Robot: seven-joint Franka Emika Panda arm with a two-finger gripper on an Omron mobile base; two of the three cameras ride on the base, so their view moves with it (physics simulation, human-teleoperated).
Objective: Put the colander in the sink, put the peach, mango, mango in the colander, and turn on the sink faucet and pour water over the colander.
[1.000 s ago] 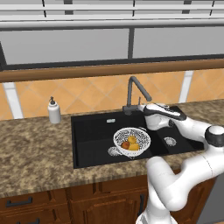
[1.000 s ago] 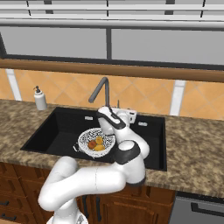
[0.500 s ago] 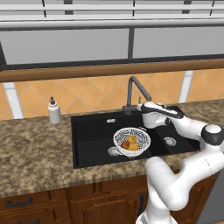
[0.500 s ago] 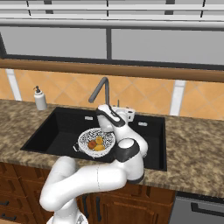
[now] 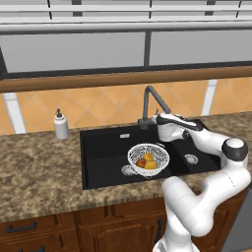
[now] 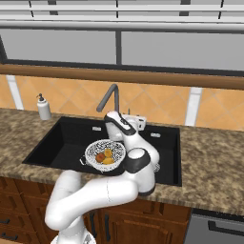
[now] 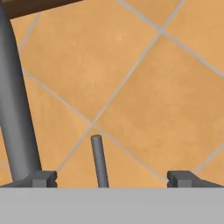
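With the colander (image 5: 148, 158) and fruit already in the sink (image 5: 103, 152), the gripper (image 7: 111, 177), jaws apart, straddles the sink faucet (image 5: 150, 104)'s thin lever (image 7: 99, 161), probably rigid, slick metal best nudged near its tip.

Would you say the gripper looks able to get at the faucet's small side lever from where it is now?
Probably yes. In the hand view the lever stands upright between the open gripper fingertips, with only tiled wall behind it and the sink faucet stem off to one side. Nothing appears to block the way.
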